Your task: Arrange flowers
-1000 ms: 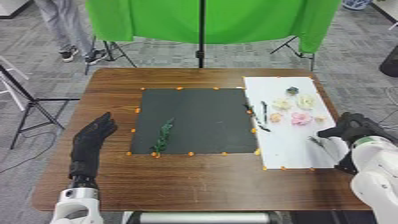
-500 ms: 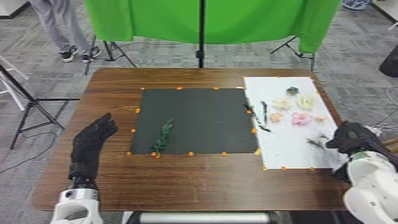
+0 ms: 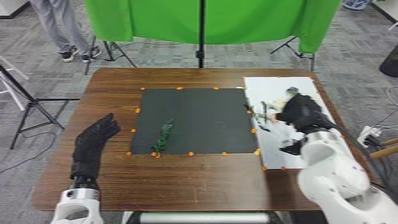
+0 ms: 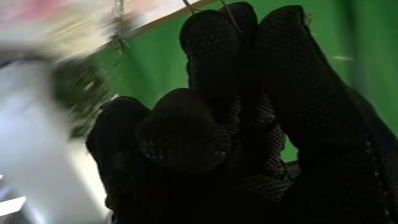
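Has the left hand (image 3: 94,136) over the desk (image 3: 195,185), fingers nearly straight and empty, the right hand (image 3: 302,112) above the white sheet (image 3: 269,86) by pale flowers (image 3: 279,104), grip impossible to tell, and a green sprig (image 3: 163,138) lying on the dark mat (image 3: 202,120).

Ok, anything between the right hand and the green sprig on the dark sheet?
Nothing tall is visible there. Slim green stems lie on the white sheet between the right hand and that sprig, so a low sweep might brush them.
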